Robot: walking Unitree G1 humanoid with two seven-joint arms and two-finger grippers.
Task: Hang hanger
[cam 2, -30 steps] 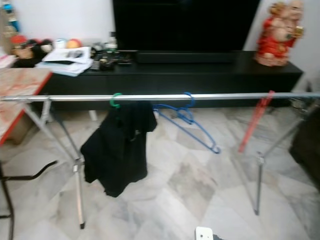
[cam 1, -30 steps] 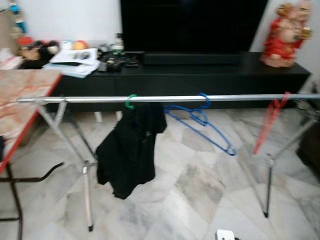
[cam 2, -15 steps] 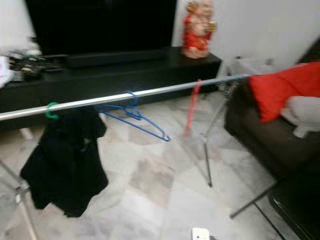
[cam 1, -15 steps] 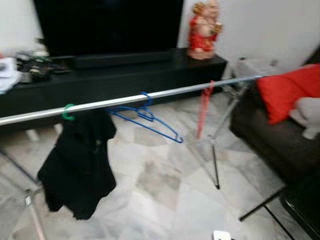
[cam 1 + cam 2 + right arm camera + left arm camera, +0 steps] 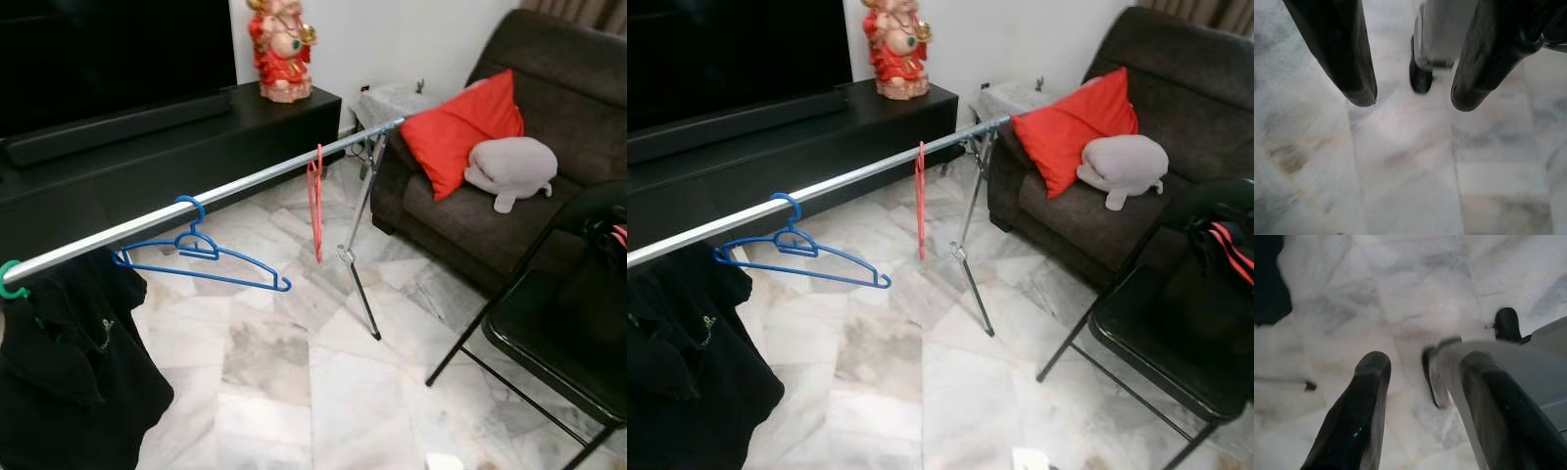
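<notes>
Left hand [image 5: 1420,377] and right hand [image 5: 1413,98] fingers apart over marble floor [image 5: 323,392], thin blue hanger [image 5: 201,257] hooked on silver rail [image 5: 245,184], red hanger [image 5: 315,196] at its two o'clock.

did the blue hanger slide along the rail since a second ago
No. The blue hanger hangs on the rail between the green hook and red hanger, as before; the camera turned, not the hanger.
</notes>
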